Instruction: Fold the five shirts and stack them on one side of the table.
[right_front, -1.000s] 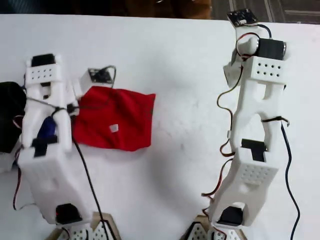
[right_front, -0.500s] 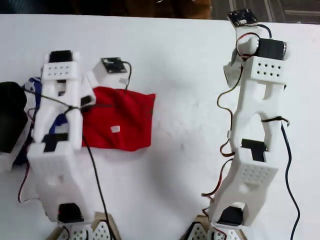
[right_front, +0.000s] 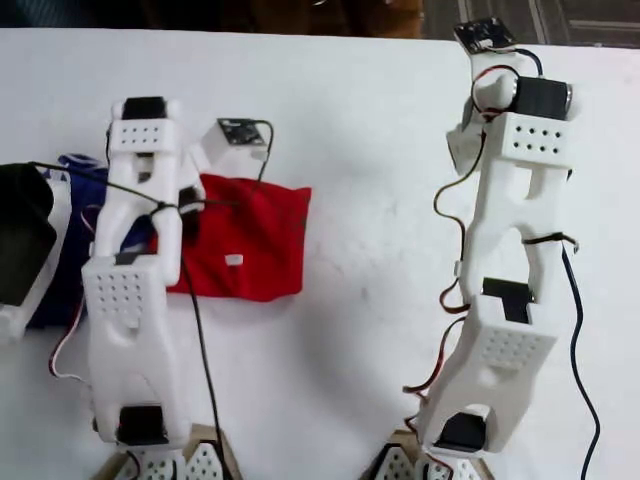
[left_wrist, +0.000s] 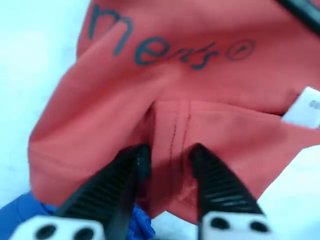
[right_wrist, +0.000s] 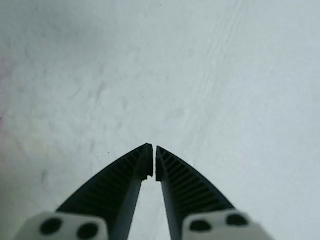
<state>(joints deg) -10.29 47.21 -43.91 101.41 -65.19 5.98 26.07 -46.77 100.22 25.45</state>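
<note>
A folded red shirt (right_front: 250, 240) lies left of the table's middle, with a small white tag (right_front: 233, 260) facing up. In the left wrist view its blue lettering shows on the red shirt (left_wrist: 200, 75). My left gripper (left_wrist: 167, 160) is open low over the shirt's left edge, its black fingers (left_wrist: 131, 167) on either side of a raised seam fold. A blue shirt (right_front: 72, 235) lies beside the red one, partly under the left arm (right_front: 135, 210). My right gripper (right_wrist: 153, 162) is shut over bare white table, with nothing held.
A black object (right_front: 20, 245) sits at the table's far left edge next to the blue shirt. The right arm (right_front: 515, 190) stretches along the right side. The white table (right_front: 370, 150) lies bare between the arms and towards the back.
The left arm has swung right and stretched farther out, uncovering the blue shirt. The red shirt's left edge has shifted slightly right. The right arm has not moved.
</note>
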